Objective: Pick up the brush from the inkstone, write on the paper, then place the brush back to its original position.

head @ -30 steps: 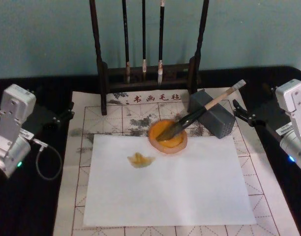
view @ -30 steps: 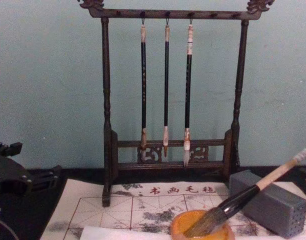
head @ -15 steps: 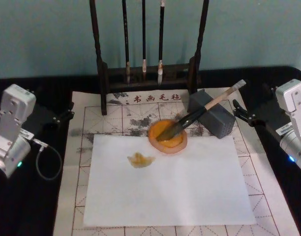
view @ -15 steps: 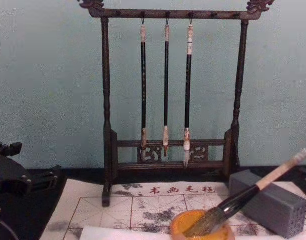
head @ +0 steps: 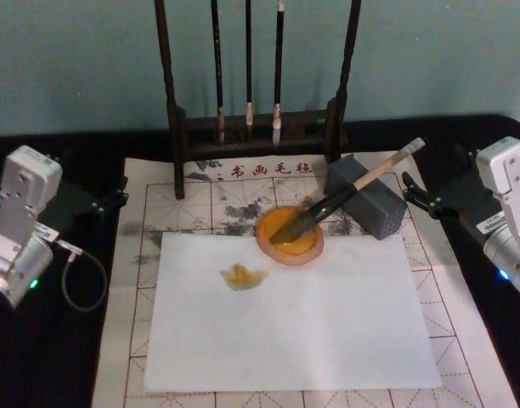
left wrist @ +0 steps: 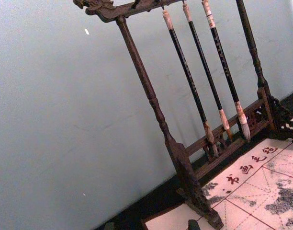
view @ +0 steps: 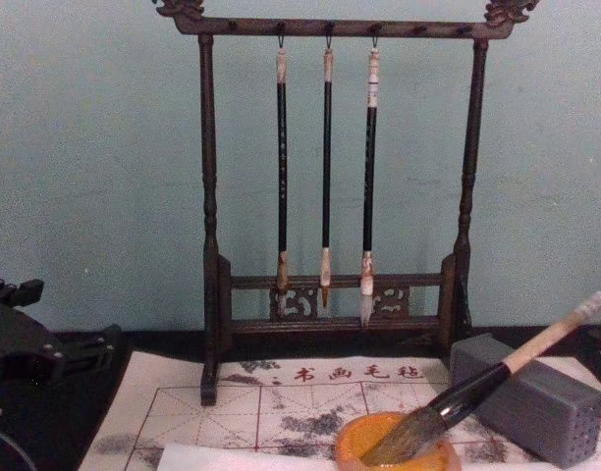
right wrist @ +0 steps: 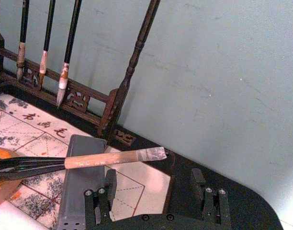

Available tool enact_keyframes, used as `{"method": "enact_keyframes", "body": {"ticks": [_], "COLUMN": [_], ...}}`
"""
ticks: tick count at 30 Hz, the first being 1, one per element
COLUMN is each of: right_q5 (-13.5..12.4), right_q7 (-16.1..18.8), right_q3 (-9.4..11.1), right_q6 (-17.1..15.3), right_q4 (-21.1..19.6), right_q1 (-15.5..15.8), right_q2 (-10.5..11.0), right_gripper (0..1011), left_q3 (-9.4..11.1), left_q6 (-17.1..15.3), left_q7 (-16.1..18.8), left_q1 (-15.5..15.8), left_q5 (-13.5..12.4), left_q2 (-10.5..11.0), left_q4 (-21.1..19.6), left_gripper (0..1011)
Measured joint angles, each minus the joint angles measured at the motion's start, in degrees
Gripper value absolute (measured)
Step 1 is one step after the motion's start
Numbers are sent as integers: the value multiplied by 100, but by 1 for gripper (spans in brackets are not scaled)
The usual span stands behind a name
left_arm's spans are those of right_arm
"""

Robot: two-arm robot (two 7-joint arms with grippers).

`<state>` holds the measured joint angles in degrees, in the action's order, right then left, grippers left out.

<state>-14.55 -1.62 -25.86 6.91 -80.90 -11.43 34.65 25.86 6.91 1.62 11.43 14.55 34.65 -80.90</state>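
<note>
- Head view: my right tool (head: 410,191), released, sits by the right edge of the surface (head: 48,365), apart from the brush (head: 349,191); left tool (head: 120,191), released, by the left edge.
- Brush bristles rest in the inkstone (head: 304,248); handle slants toward the far-right corner.

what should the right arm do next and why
Probably ease the right gripper toward the brush handle. Its jaws are open close by, and the handle leans on the grey block pointing its way, bristles in the orange dish. The left gripper sits farther off.

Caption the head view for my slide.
Brush rests in orange dish, handle on grey block; left hand and right hand parked aside.
</note>
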Motion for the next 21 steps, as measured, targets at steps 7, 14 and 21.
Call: {"method": "enact_keyframes", "body": {"ticks": [7,14,21], "right_q5": [0,0,0], "right_q7": [0,0,0], "right_q3": [0,0,0], "right_q6": [0,0,0], "right_q4": [0,0,0], "right_q1": [0,0,0], "right_q2": [0,0,0], "right_gripper": [1000,1000,1000], "left_q3": [0,0,0], "left_q6": [0,0,0], "left_q7": [0,0,0], "left_q1": [0,0,0], "left_q5": [0,0,0], "left_q2": [0,0,0], "left_q4": [0,0,0], "left_gripper": [1001,1001,1001]}}
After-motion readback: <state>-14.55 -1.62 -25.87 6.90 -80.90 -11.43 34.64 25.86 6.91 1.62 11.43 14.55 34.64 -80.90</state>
